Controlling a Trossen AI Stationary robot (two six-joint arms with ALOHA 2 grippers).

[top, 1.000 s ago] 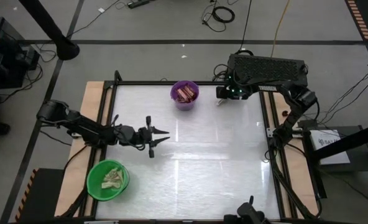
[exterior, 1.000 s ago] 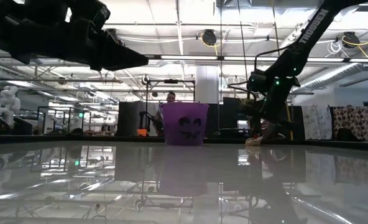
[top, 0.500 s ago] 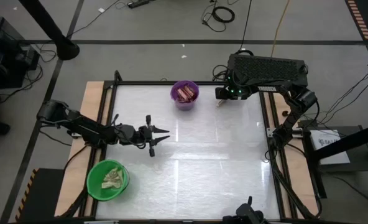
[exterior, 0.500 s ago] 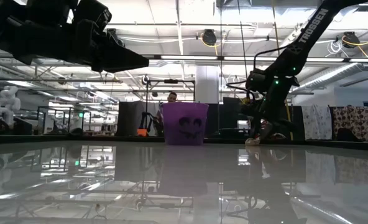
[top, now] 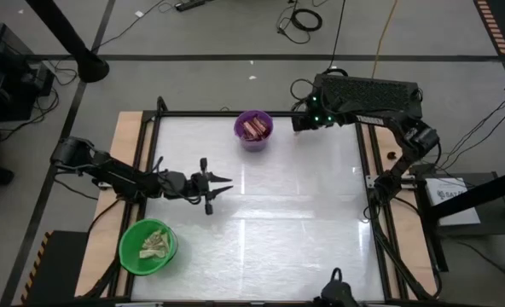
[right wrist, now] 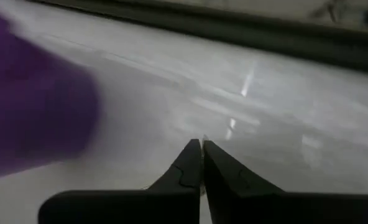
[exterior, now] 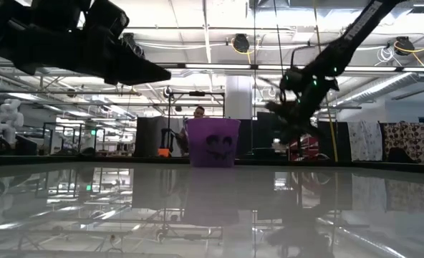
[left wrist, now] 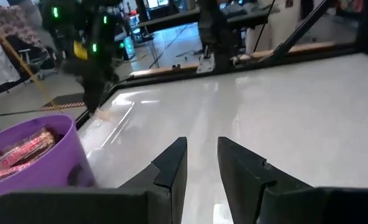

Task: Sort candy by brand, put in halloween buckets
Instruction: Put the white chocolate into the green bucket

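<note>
Hovering shut, right hand (top: 298,124) sits just beside purple bucket (top: 253,130) of maroon bars (top: 253,129).

One camera looks straight down on the whole desk (top: 261,196); another sits level at its surface, facing the room. Both wrist cameras look close past their fingers; all share the purple bucket (top: 253,130).

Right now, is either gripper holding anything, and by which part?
Left gripper: nothing between its parted jaws. Right gripper: jaws shut; whether they pinch anything cannot be told.
</note>
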